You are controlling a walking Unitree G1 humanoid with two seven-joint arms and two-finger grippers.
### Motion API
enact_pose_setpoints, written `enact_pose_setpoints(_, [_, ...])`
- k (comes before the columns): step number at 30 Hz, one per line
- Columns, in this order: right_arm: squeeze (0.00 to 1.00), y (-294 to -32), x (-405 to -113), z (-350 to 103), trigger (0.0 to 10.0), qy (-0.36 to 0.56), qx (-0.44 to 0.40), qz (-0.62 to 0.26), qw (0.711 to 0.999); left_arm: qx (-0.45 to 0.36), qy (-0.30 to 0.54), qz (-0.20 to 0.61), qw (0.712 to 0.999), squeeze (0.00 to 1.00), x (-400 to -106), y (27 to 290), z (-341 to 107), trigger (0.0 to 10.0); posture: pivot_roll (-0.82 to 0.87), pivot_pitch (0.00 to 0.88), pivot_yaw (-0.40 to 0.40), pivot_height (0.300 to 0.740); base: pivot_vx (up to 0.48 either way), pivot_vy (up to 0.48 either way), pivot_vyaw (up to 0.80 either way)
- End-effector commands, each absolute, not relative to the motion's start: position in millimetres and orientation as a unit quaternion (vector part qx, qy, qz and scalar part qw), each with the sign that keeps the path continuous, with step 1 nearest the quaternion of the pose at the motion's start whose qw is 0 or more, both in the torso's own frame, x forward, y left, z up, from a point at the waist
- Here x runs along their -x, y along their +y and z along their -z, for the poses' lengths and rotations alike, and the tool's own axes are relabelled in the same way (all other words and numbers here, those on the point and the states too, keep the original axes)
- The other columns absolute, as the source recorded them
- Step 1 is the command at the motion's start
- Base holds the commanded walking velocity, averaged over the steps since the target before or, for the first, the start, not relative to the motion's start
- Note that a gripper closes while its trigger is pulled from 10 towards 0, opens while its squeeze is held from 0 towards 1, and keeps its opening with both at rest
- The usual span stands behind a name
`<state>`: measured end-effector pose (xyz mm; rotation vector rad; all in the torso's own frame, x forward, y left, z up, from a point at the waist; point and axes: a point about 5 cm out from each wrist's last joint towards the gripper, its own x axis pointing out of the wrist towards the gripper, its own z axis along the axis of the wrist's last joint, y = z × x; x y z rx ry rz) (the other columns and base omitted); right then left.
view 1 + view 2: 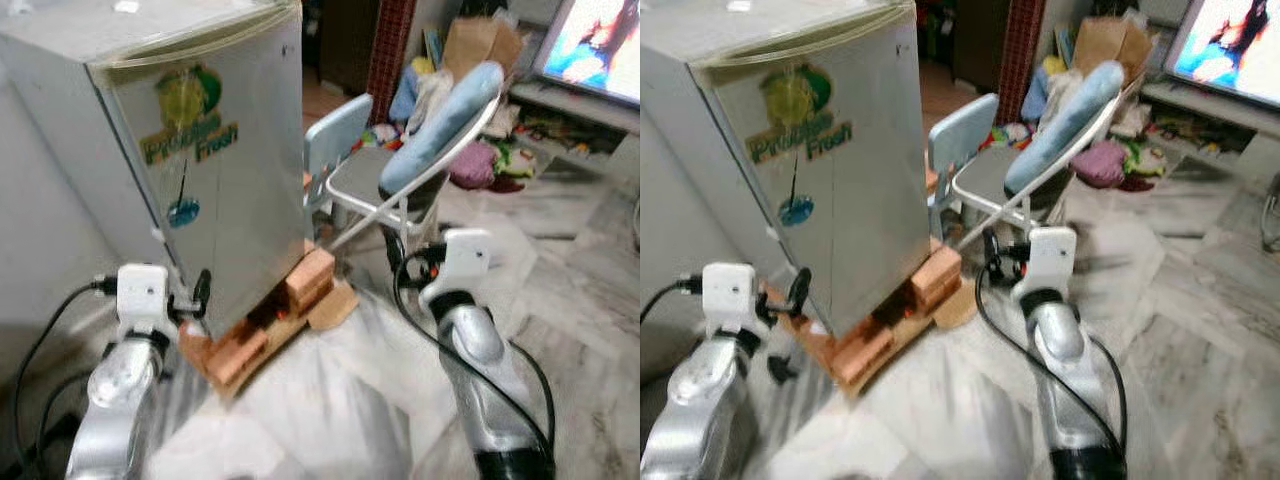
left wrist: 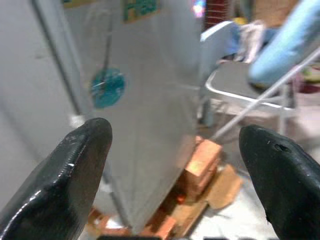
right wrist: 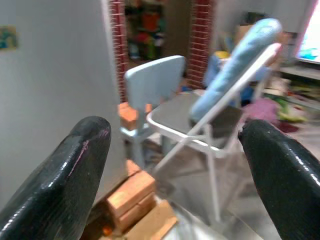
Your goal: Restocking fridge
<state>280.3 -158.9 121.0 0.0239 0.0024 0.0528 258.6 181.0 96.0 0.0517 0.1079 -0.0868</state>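
A small grey fridge (image 1: pixel 220 170) with a green "Fresh" sticker stands with its door shut, raised on orange bricks (image 1: pixel 310 280) and wooden boards. My left gripper (image 1: pixel 190 297) is open and held close to the door's lower left corner, near the boards. In the left wrist view its fingers (image 2: pixel 75 165) are spread wide, with the door and its round blue sticker (image 2: pixel 107 87) ahead. My right gripper (image 1: pixel 402 262) is open too, low on the floor side to the right of the fridge, facing the chairs. Nothing is held in either gripper.
A white folding chair (image 1: pixel 380 180) with a blue cushion (image 1: pixel 450 115) stands right of the fridge, with a small pale blue chair (image 3: pixel 152 75) between them. Toys, clothes and a cardboard box lie behind. A lit TV (image 1: pixel 600 45) is at the back right. The floor is pale marble (image 1: pixel 560 300).
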Motion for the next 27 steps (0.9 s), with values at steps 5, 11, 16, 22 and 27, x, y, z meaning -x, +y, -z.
enact_pose_setpoints(5, [0.00, -151, -288, -132, 10.0, -0.023, -0.015, -0.033, 0.999, -0.035, 0.055, 0.041, 0.997, 0.00, -263, 187, -98, 10.0, 0.06, 0.036, -0.004, 0.740, 0.000, 0.480, 0.00])
enact_pose_setpoints(11, [0.00, -151, -289, -133, 10.0, -0.025, -0.014, -0.032, 0.999, -0.033, 0.051, 0.052, 0.997, 0.00, -262, 185, -97, 10.0, 0.06, 0.042, -0.003, 0.740, 0.000, 0.480, 0.00])
enact_pose_setpoints(16, [0.00, -149, -291, -133, 10.0, -0.022, -0.019, -0.031, 0.999, -0.033, 0.035, 0.079, 0.996, 0.00, -261, 178, -100, 10.0, 0.06, 0.048, -0.003, 0.740, 0.000, 0.467, -0.08])
enact_pose_setpoints(22, [0.00, -148, -290, -130, 10.0, -0.018, -0.018, -0.030, 0.999, -0.065, 0.033, 0.080, 0.994, 0.00, -261, 176, -100, 10.0, 0.06, 0.056, -0.003, 0.740, 0.000, 0.293, -0.75])
enact_pose_setpoints(27, [0.00, -150, -282, -122, 10.0, -0.005, -0.023, -0.027, 0.999, -0.071, 0.024, 0.074, 0.994, 0.00, -263, 174, -103, 10.0, 0.07, 0.056, -0.017, 0.740, 0.000, 0.000, -0.10])
